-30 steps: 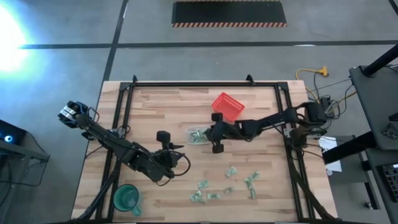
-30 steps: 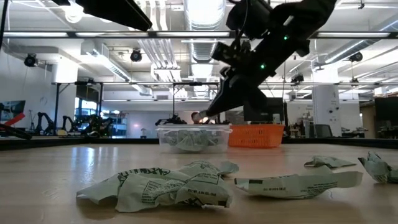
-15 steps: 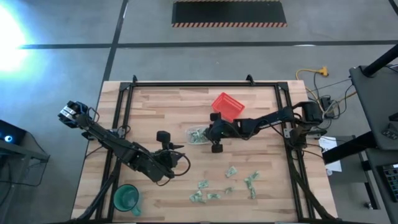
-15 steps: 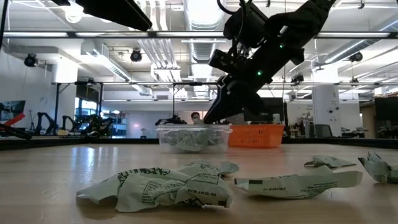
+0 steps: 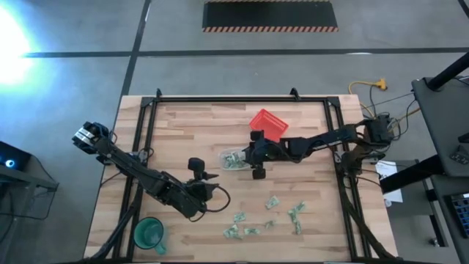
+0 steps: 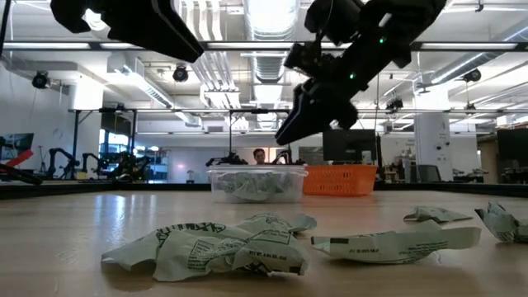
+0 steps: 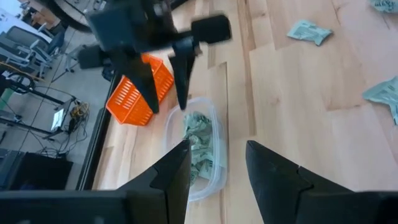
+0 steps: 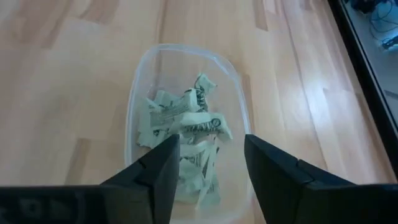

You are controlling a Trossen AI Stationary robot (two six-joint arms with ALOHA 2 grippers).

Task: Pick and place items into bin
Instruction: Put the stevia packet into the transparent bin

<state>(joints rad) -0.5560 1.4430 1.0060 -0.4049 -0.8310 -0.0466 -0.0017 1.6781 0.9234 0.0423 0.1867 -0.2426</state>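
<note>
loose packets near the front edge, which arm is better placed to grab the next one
Probably the left. The left gripper, open and empty, sits nearer the loose packets. The right gripper, also open, hangs over the bin, farther from them.

A: Surface?
B: Wooden table (image 5: 183, 132). On it: clear bin (image 5: 232, 159), red basket (image 5: 268, 125) just beside, green cup (image 5: 149, 233) at a near corner.
A: Loose stuff?
B: Wrapped items (image 5: 265, 217) scattered along the near edge.
</note>
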